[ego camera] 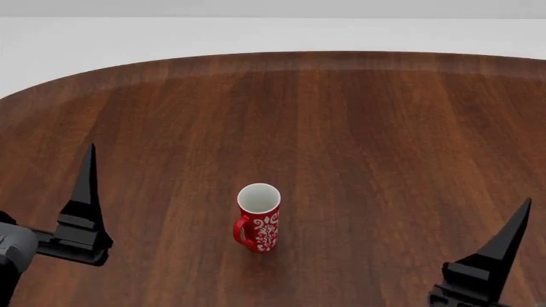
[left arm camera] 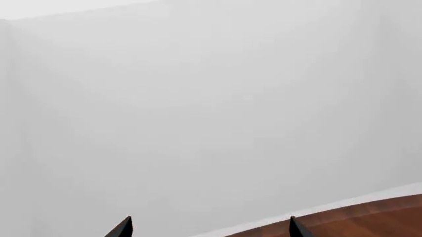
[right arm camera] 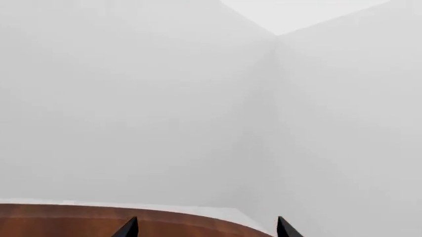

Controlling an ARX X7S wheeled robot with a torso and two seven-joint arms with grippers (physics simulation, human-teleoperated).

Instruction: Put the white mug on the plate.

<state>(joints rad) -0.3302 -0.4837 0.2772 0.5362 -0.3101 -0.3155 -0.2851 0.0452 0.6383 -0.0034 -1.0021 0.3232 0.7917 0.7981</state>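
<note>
Red mug (ego camera: 258, 217) in head view only

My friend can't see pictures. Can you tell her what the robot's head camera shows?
A red mug stands upright on a wooden table. The left gripper and right gripper show at the bottom corners, holding nothing.

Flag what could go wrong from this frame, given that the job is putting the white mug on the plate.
1. Only a red floral mug stands on the wooden table; neither the white mug nor the plate shows in any view, so the wrong mug might get grabbed.
2. Both wrist cameras face bare walls, giving no help in searching.
3. The left pincer and right pincer flank the red mug and could topple it when moving.
</note>
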